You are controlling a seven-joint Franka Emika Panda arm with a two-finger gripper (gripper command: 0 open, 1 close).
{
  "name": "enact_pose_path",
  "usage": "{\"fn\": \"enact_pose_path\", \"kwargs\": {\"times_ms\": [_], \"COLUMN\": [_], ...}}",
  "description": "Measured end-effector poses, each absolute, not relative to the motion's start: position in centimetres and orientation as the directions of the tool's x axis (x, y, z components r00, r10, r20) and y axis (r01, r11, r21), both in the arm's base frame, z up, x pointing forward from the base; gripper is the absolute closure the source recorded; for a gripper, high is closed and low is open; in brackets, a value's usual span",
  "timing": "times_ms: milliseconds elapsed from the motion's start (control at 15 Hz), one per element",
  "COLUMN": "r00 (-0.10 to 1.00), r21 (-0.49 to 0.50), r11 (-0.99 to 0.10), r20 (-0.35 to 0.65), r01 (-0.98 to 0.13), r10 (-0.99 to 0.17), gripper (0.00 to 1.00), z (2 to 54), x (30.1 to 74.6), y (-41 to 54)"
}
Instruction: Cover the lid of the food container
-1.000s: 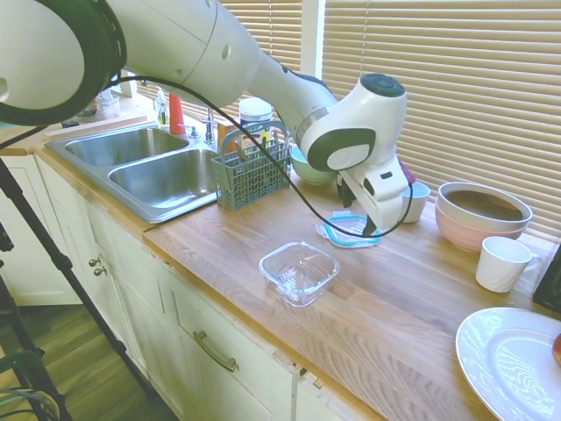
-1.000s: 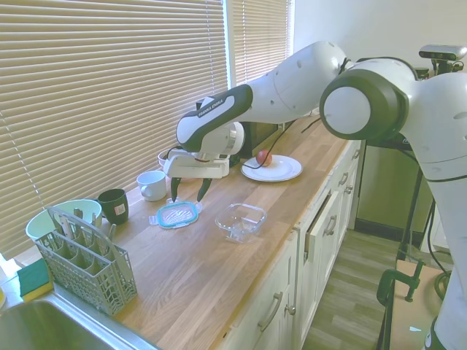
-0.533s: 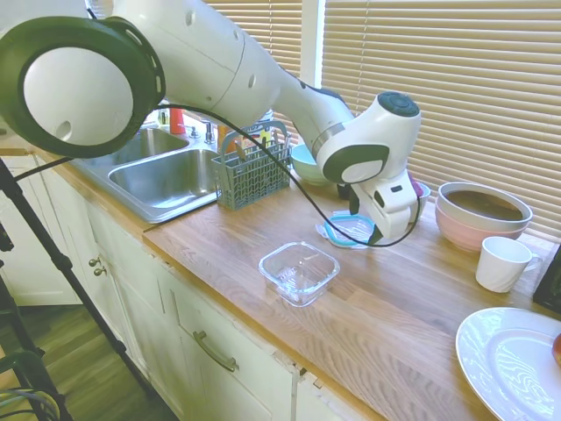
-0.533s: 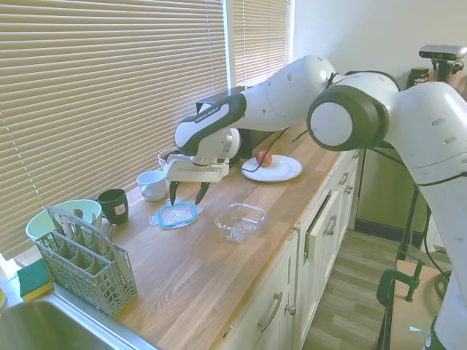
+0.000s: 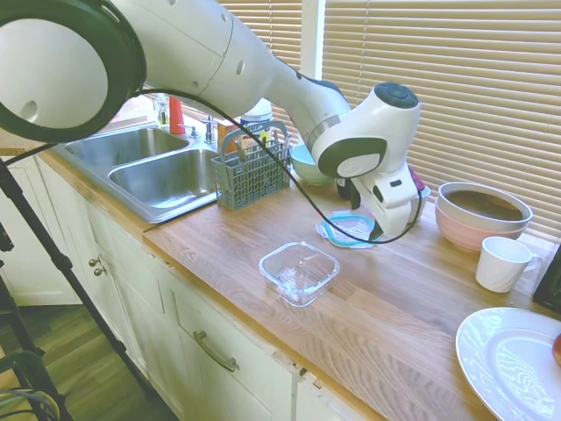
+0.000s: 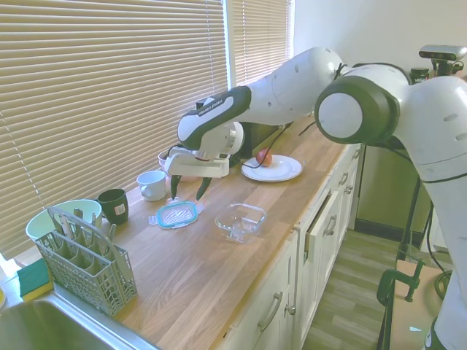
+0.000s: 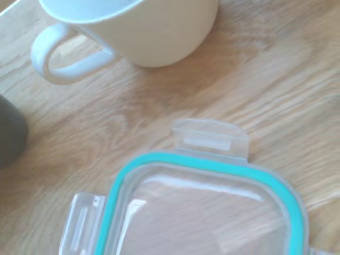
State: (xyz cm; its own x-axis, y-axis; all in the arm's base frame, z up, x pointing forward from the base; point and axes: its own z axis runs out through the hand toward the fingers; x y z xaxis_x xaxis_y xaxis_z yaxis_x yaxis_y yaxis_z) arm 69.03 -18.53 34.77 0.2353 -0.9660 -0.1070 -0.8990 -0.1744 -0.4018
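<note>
Table point(image 5: 421, 307): wooden top, carrying every item listed below.
Sink point(image 5: 166, 175): steel double basin, set into the table at one end.
Cutlery basket point(image 6: 84, 259): grey, standing between sink and food container.
White plate point(image 6: 281, 169): at the far end of the table in the second exterior view, with a small red fruit point(image 6: 263, 157) on it, possibly an apple; too small to confirm.
Stacked bowls point(image 5: 482, 213): pink outer bowl, dark inside, near the blinds.
Hand point(image 6: 187, 197): above the table, pointing down, fingers point(image 6: 202, 191) apart, nothing between them; tips just above the far edge of the lid.
Food container point(image 5: 299, 272): clear, rounded-square, uncovered, upright near the front edge of the table; apart from the lid.
Lid point(image 6: 177, 214): clear with teal rim, lying flat on the table, between food container and blinds; clear side tabs visible in the wrist view point(image 7: 212, 212).
White mug point(image 6: 152, 185): near the lid on the blind side; handle visible in the wrist view point(image 7: 133, 32).
Dark cup point(image 6: 114, 205): beside the white mug, toward the cutlery basket.
</note>
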Motion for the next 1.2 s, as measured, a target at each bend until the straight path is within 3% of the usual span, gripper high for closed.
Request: {"fn": "enact_pose_path", "kwargs": {"times_ms": [600,1200], "r00": [0.22,0.222], "r21": [-0.402,-0.424], "r11": [-0.144,-0.141], "r20": [-0.148,-0.148], "r01": [-0.904,-0.895], "r10": [-0.964,-0.964], "gripper": [0.0,0.0], "z": [32.4,31.9], "x": [66.1,66.7], "y": [-18.4,-18.4]}}
